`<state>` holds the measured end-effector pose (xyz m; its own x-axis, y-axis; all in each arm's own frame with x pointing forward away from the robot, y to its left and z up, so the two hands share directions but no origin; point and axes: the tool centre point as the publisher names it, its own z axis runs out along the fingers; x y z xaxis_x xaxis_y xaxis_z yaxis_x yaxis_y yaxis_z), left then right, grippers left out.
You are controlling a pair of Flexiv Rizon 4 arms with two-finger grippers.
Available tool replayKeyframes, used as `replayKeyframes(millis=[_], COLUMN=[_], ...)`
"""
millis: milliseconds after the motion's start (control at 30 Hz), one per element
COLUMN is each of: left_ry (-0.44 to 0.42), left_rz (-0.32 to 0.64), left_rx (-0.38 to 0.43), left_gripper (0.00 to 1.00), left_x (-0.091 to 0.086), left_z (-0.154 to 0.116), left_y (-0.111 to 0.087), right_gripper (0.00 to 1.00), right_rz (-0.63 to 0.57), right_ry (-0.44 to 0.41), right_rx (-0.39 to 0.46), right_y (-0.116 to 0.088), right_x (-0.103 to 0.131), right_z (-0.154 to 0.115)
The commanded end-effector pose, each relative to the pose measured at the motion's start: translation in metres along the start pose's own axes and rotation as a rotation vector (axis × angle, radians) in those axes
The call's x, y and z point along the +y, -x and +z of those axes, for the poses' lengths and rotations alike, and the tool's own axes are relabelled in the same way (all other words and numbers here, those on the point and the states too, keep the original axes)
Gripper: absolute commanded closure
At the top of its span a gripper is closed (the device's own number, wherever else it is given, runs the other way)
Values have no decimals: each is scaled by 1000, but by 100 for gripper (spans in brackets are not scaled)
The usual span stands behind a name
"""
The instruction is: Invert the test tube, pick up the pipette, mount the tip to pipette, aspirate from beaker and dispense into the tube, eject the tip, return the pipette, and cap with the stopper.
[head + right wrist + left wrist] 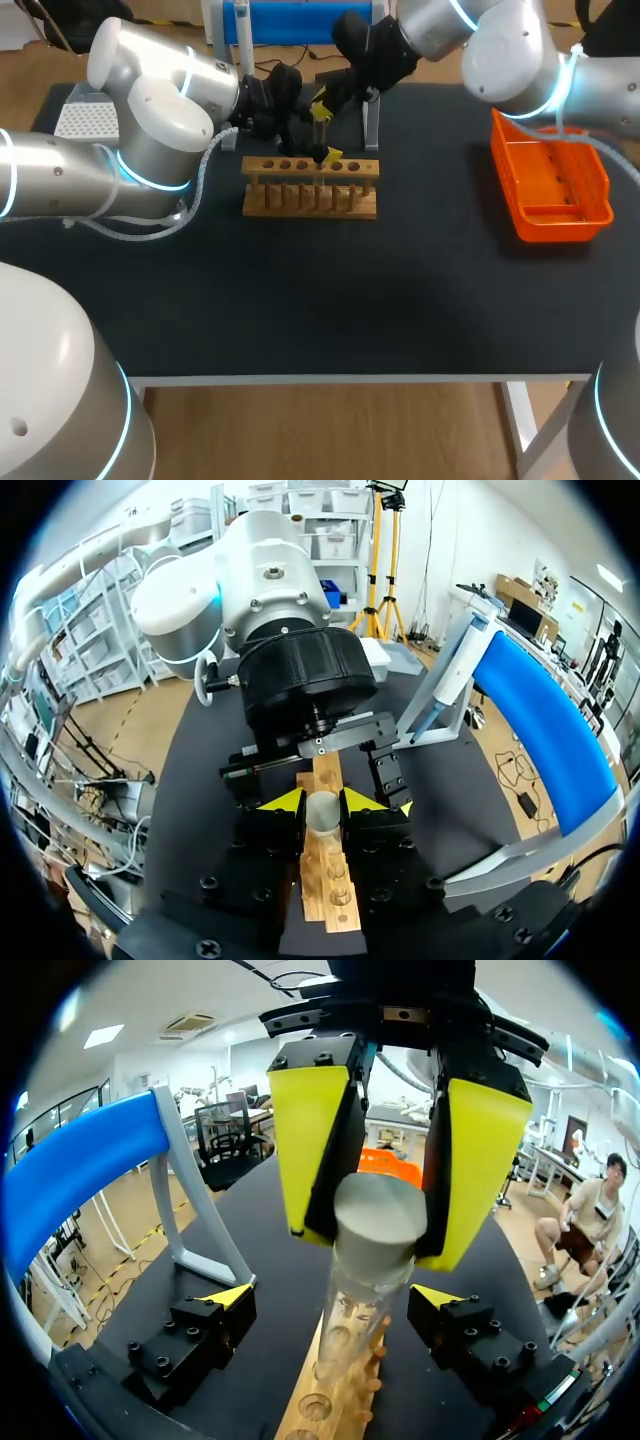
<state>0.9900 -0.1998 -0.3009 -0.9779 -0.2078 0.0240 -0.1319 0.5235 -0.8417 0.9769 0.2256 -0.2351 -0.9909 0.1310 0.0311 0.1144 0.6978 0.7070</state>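
Observation:
A clear test tube (pixel 350 1305) with a grey top end (pixel 378 1222) stands upright over the wooden rack (pixel 310 190). My right gripper (pixel 322 802) is shut on that grey end, one yellow pad (pixel 310 1140) on each side. In the head view the right gripper (pixel 322 128) hangs above the rack's middle holes. My left gripper (pixel 335 1300) is open, its fingers apart on both sides of the tube's lower part without touching it. The left gripper (pixel 290 112) sits just behind the rack. The pipette (pixel 445 680) hangs on the blue stand (pixel 540 720) beyond the rack.
An orange basket (pixel 550 180) stands at the table's right side. A white tip box (pixel 85 120) sits at the far left, behind my left arm. The blue stand's metal legs (pixel 372 125) stand close behind the rack.

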Motion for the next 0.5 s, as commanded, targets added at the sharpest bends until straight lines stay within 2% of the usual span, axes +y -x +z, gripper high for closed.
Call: replayKeyframes(millis=[33, 500], left_ry=[0, 0], left_rz=[0, 0], left_rx=[2, 2], left_gripper=[0, 0], left_x=[0, 0], left_z=[0, 0], left_y=[0, 0], right_gripper=[100, 100], right_rz=[0, -1], right_ry=[-8, -20], right_rx=[1, -1], right_y=[0, 0], right_x=[-1, -3], right_z=[1, 1])
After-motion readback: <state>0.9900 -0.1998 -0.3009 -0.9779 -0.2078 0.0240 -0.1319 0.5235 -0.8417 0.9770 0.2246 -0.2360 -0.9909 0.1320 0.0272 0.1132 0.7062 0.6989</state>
